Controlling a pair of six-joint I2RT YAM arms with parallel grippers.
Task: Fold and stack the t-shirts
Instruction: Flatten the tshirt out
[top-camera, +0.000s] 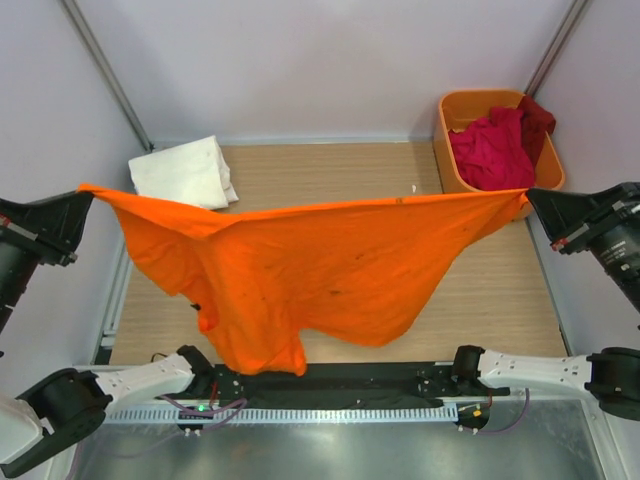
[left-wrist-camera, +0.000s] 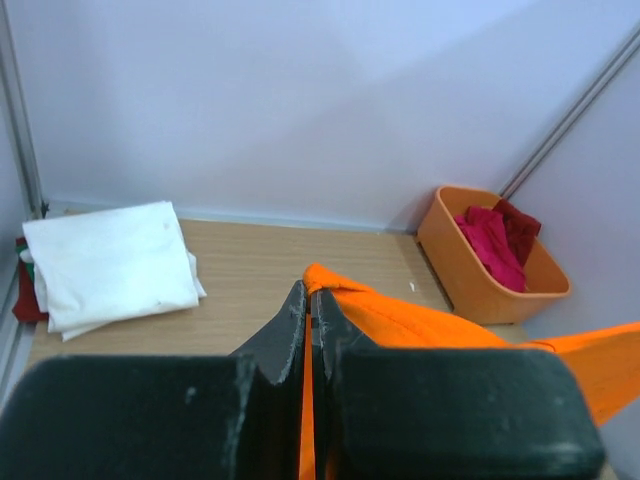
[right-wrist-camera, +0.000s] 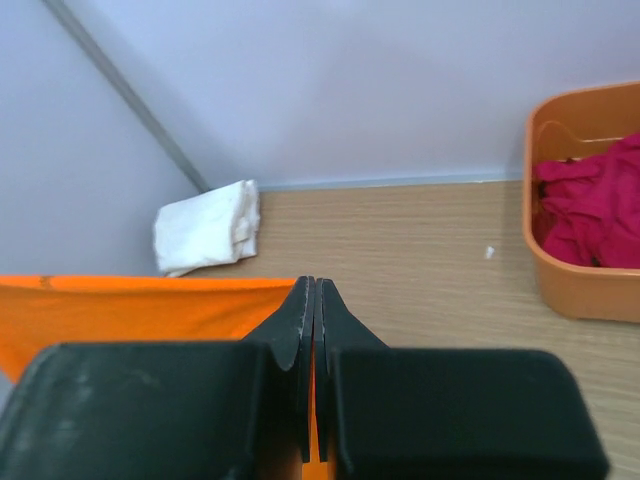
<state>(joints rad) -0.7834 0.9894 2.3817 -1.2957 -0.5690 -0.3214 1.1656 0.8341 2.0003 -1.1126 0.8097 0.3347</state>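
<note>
T-shirt (top-camera: 300, 270), bright orange, hangs spread above the tabletop (top-camera: 480, 300), sagging lowest near the arm bases. Long axis runs left-right. Left fingers (top-camera: 72, 210) are clenched on one end and right fingers (top-camera: 545, 205) on the other, so neither arm is nearer. Farther back: folded cream t-shirt (top-camera: 185, 172) on the left, crimson t-shirts (top-camera: 490, 150) in the tub (top-camera: 445, 150) on the right.
</note>
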